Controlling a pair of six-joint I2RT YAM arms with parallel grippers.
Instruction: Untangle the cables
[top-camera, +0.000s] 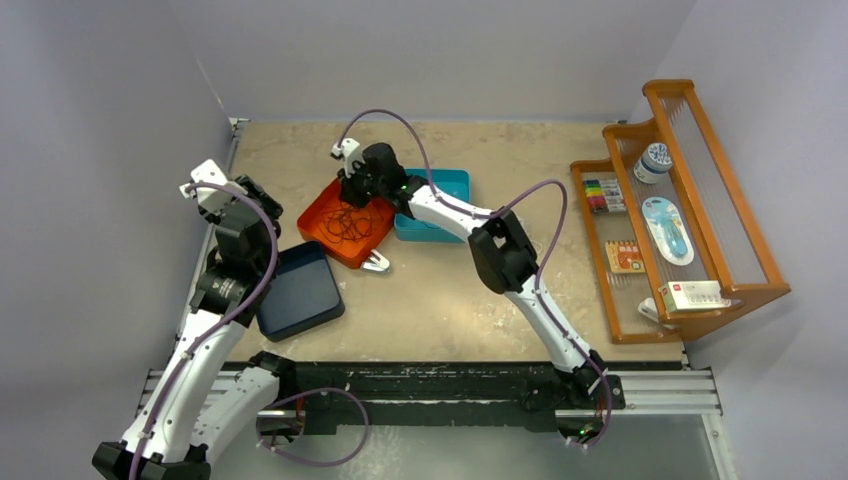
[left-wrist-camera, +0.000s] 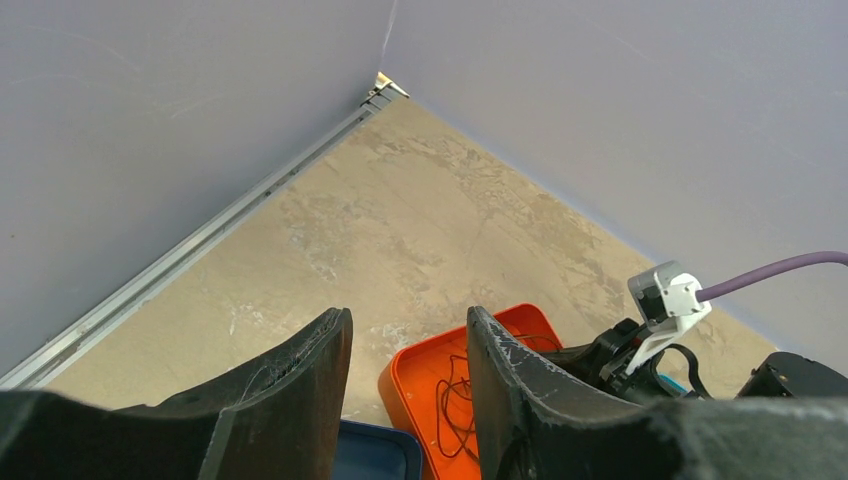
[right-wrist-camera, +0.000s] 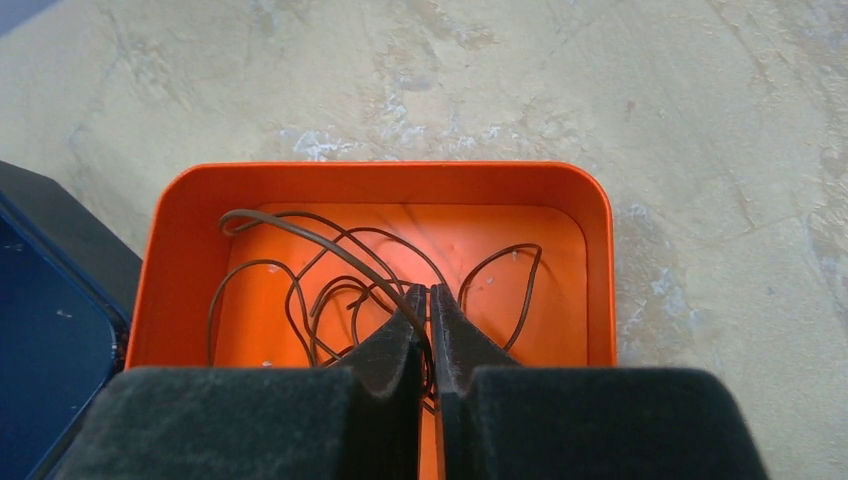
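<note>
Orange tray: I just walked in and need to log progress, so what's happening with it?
The right gripper is down in the orange plastic tray, fingers closed on a strand of the thin dark brown cables, which lie in one loopy tangle. The left gripper hangs open above the table near the dark blue tray, holding nothing. No strand looks separated yet.

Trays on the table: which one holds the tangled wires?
The orange plastic tray, between the dark blue tray and teal tray; thin dark cables coil inside it.
</note>
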